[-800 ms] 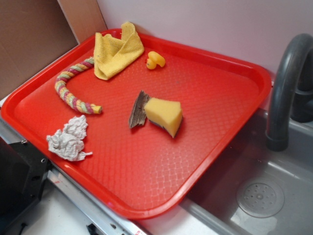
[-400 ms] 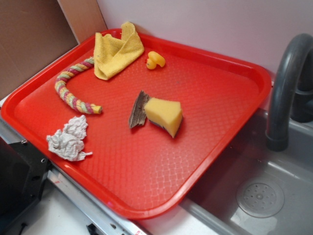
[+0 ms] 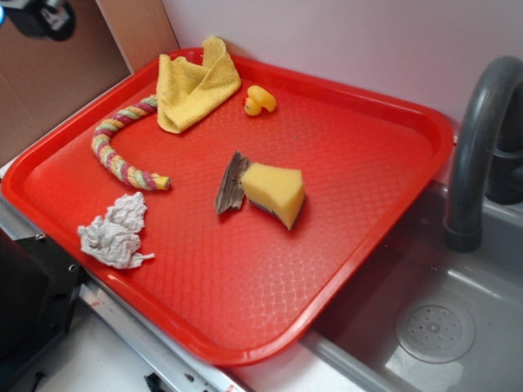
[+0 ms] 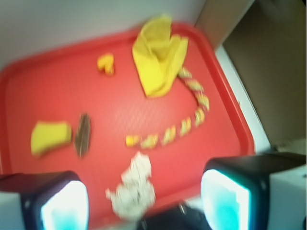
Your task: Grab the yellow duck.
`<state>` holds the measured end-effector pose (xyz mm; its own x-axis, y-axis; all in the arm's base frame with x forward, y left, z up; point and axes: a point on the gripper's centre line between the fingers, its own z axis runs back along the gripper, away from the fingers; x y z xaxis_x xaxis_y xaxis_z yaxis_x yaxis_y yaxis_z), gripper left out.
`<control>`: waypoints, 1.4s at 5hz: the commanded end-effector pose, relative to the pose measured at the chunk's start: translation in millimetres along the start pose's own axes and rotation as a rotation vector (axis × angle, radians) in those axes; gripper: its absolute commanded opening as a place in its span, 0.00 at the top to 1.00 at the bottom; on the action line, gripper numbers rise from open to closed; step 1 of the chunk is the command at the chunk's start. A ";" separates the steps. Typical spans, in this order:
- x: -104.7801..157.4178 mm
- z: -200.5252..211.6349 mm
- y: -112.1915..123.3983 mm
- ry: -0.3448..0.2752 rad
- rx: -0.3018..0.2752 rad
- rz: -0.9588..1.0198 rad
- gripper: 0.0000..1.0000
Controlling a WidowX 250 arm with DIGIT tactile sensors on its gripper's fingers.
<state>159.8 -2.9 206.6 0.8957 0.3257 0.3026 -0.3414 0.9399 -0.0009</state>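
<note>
Wrist view: gripper (image 4: 144, 201) (agape, empty) hangs well apart from yellow duck (image 4: 106, 63).

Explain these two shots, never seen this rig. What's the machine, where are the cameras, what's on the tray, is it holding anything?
It is a small robot arm with a two-fingered hand. One camera stands outside and looks down at a red tray next to a grey sink; the arm only peeks in at that picture's top left corner. The other camera rides on the wrist, so its blurry picture shows the hand's two pads at the bottom, spread apart with nothing between them. On the tray lie a small yellow duck, which it is meant to grab, a folded yellow cloth, a striped rope, a yellow sponge beside a dark brown scrap, and crumpled paper. Nothing is held.
</note>
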 end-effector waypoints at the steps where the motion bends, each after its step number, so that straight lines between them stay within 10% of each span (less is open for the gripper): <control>1: 53.0 -55.0 -16.0 -0.179 0.025 0.037 0.00; 3: 92.1 -117.2 -33.0 -0.092 0.001 -0.013 0.00; 7: 108.1 -216.2 -38.7 0.026 0.133 -0.061 0.00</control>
<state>325.6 15.3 23.1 0.9302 0.2766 0.2412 -0.3174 0.9362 0.1509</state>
